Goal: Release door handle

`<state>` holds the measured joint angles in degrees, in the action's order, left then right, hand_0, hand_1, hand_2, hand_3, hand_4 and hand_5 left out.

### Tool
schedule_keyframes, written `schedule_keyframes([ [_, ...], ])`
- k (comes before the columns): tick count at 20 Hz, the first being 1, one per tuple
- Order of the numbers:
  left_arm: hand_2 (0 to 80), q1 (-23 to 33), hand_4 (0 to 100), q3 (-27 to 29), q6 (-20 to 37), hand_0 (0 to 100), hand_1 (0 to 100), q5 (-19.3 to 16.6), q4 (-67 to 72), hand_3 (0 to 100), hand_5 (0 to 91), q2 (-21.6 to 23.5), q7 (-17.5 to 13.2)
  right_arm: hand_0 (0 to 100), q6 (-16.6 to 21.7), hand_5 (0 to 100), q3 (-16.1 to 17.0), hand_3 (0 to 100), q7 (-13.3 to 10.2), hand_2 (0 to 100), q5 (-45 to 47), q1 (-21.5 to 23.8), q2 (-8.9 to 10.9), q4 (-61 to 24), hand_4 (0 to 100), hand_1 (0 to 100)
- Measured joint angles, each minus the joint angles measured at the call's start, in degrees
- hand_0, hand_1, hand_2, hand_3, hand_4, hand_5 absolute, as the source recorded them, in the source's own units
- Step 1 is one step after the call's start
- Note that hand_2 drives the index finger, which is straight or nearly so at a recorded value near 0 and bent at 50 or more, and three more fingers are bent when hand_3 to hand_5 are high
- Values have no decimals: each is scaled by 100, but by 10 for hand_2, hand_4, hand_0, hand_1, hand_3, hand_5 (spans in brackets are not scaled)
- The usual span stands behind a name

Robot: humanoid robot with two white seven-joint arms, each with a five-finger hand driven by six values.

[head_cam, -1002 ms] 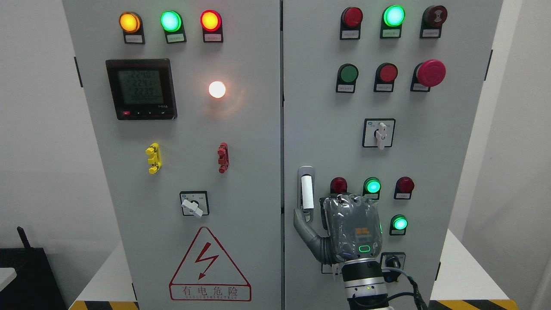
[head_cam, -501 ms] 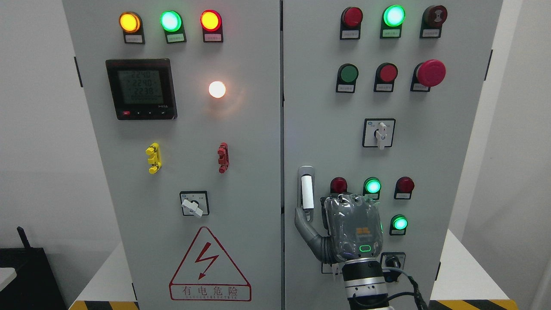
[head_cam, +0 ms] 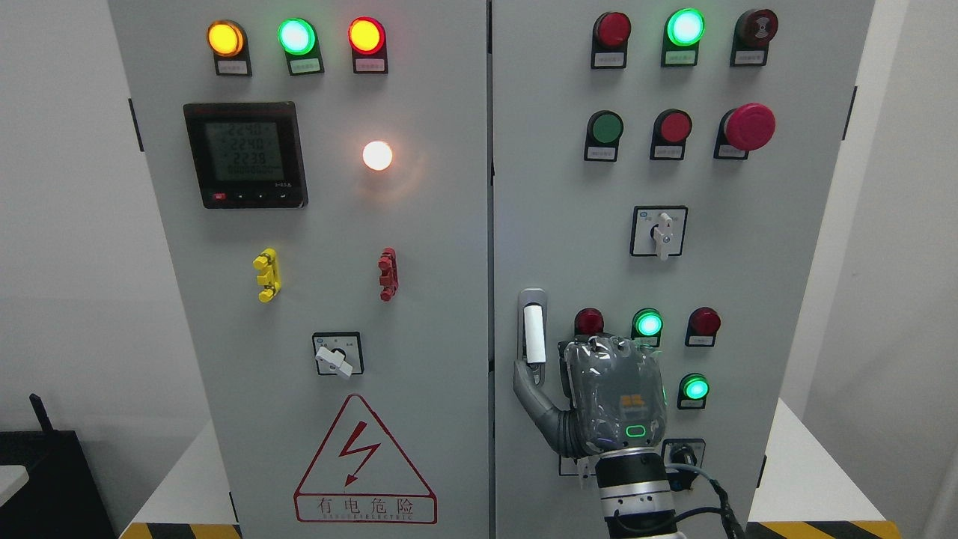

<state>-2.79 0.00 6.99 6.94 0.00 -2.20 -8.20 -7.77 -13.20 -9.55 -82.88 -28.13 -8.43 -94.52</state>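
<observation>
right robot hand [head_cam: 612, 397] held still (thumb at handle [head_cam: 533, 333])

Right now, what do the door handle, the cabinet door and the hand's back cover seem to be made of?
door handle: white lever, probably plastic, in a silvery, metal-looking surround with a soft sheen.
cabinet door: likely painted sheet metal; flat, matte light grey.
right hand: dark grey shell under a clear, wrinkled, glossy film, apparently plastic.

Bright, even lighting w/ sharp focus; white lamp [head_cam: 377, 155] blooms, soft shadows under the switches.
</observation>
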Motion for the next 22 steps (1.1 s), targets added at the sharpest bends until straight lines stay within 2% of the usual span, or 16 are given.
schedule_keyframes([
  [22,0,0,0,0,0,120,389,0,0,0,0,0,0,426,-1,926,7,1000,0,993,0,43,-1,-109,923,154],
])
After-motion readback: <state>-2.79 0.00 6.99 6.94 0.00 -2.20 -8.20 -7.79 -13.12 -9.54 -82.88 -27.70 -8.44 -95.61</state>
